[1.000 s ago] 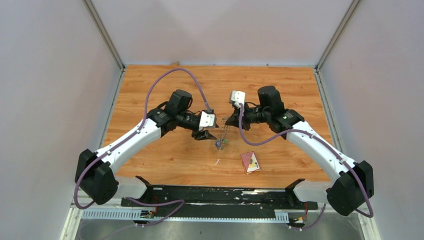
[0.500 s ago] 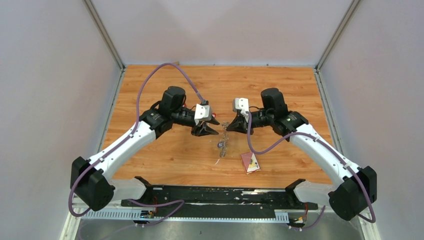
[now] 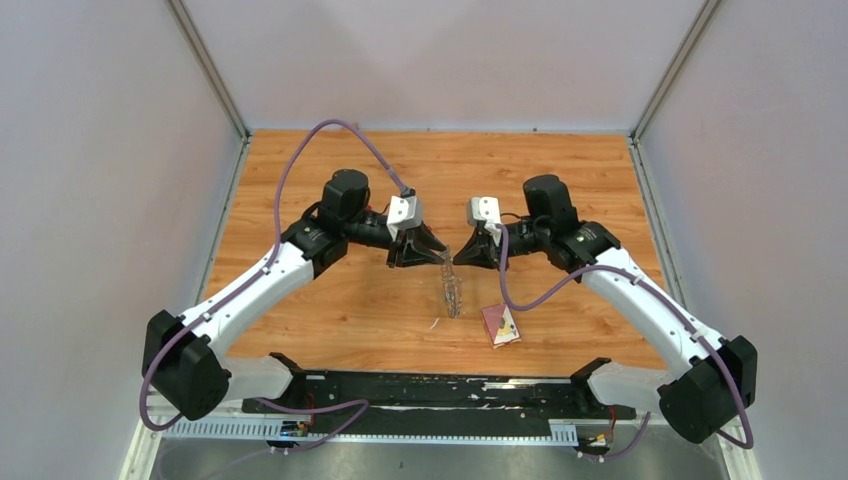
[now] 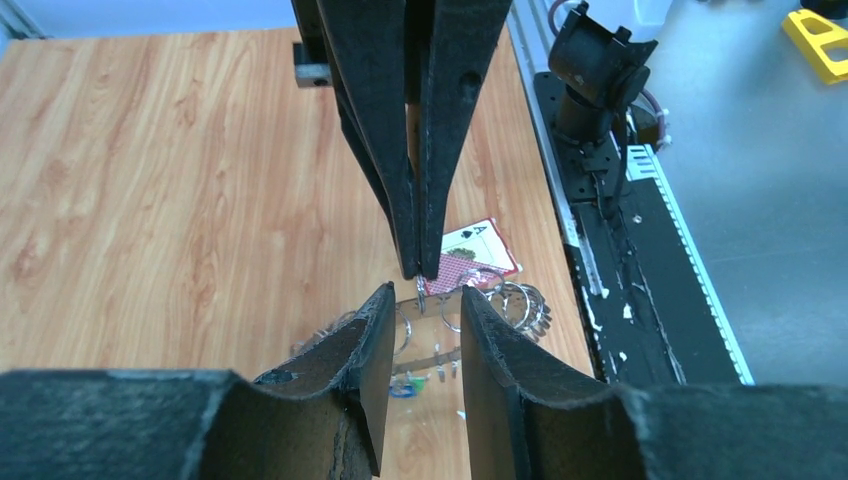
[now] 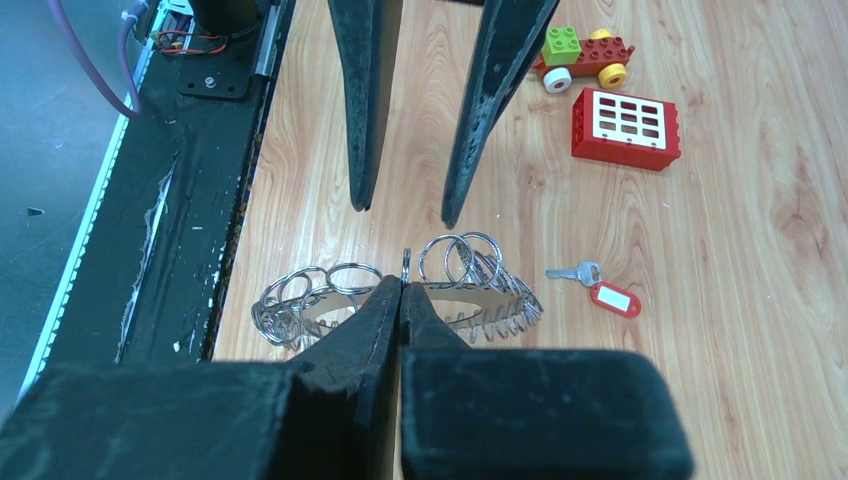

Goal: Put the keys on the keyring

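Observation:
My right gripper is shut on one small ring of the keyring, a grey metal loop fringed with split rings that hangs below it above the table. In the top view the keyring dangles between both grippers. My left gripper faces the right one tip to tip, open, its jaws either side of the pinched ring. A small blue and green thing lies on the table under the keyring. A key with a red tag lies loose on the wood.
A maroon playing card lies near the front right of the table. A red block with white squares and a small toy car sit behind the left arm. The black base rail runs along the near edge.
The left gripper has moved right until it meets the right gripper's tips, and its jaws have narrowed. The right gripper has shifted slightly, with the keyring still hanging from it.

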Tool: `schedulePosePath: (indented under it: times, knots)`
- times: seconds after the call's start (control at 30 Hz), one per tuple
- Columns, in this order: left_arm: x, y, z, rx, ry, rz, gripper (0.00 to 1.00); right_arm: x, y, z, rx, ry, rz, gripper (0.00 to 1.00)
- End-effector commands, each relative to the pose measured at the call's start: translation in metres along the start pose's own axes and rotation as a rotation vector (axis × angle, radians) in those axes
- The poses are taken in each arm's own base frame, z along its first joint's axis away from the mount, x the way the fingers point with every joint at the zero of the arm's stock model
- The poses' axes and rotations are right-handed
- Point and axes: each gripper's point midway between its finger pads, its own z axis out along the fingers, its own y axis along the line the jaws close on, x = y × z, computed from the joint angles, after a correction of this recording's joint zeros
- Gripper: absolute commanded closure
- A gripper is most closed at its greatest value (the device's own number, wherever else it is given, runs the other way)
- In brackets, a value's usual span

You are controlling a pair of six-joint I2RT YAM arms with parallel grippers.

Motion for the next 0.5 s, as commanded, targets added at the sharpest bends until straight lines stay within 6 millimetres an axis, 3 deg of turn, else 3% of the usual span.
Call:
schedulePosePath:
  times: [0.0, 0.47]
  knots:
    - [0.005, -0.007, 0.003, 0.052, -0.023, -0.003, 0.63, -0.039, -0.001, -0.011, 0.008, -0.077, -0.082, 1.00]
    - [0.016, -0.005, 0.008, 0.072, -0.026, -0.016, 0.69, -0.042, -0.006, -0.012, 0.037, -0.083, -0.055, 1.00]
